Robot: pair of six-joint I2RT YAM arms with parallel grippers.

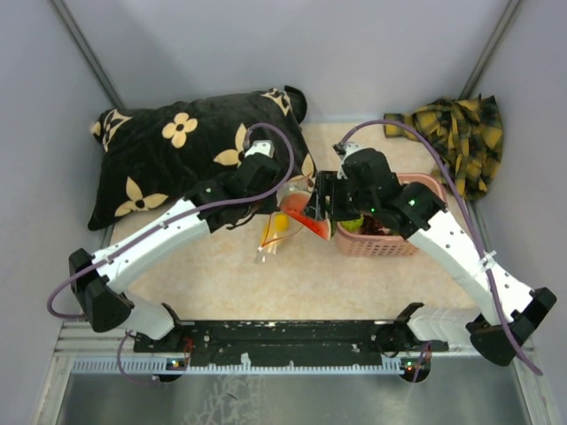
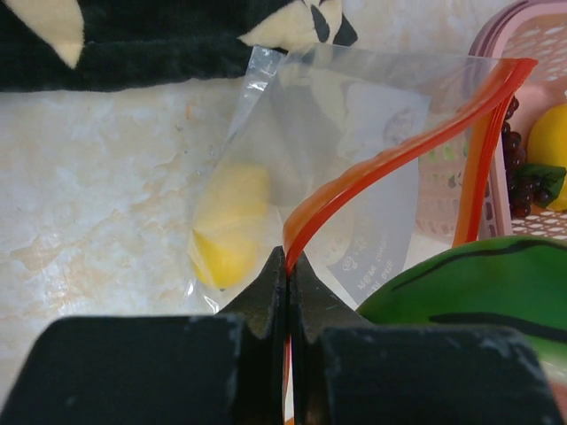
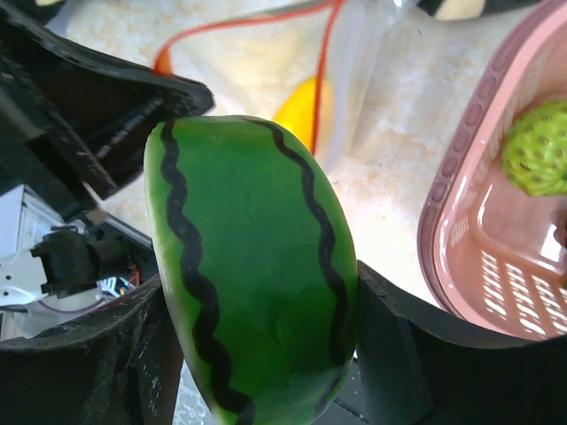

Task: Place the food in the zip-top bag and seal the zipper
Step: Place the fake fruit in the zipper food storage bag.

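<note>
Currently, the left arm (image 1: 168, 226) is stretched from the near left corner of the table (image 1: 213, 274) toward its middle. The left hand (image 2: 288, 274) is clamped fully closed on the red-orange zipper (image 2: 390, 155) of the zip-top bag (image 2: 354, 133), with the strip pinched between the two fingertips. The bag's mouth is held up and open at the middle of the table, and a yellow piece (image 2: 229, 232) is seen inside near the bottom. The right arm (image 1: 452, 248) is reached in from the near right corner, bent at the elbow. The right hand (image 3: 266, 341) is positioned just beside the left one. A watermelon slice (image 3: 252, 266), green-rinded with wavy black stripes, is gripped between its fingers, which are parted only by the slice's thickness.

The slice's red flesh is shown only by the top view, as is a plaid cloth (image 1: 456, 128) at the far right corner; a black flowered pillow is at the far left corner. A pink basket (image 3: 443, 204) is placed right of the middle, beside the right hand. A bumpy green ball (image 3: 538, 149) in it is revealed by the right wrist view, whereas a yellow fruit (image 2: 551, 146) and dark grapes (image 2: 523, 181) are revealed by the left wrist view.
</note>
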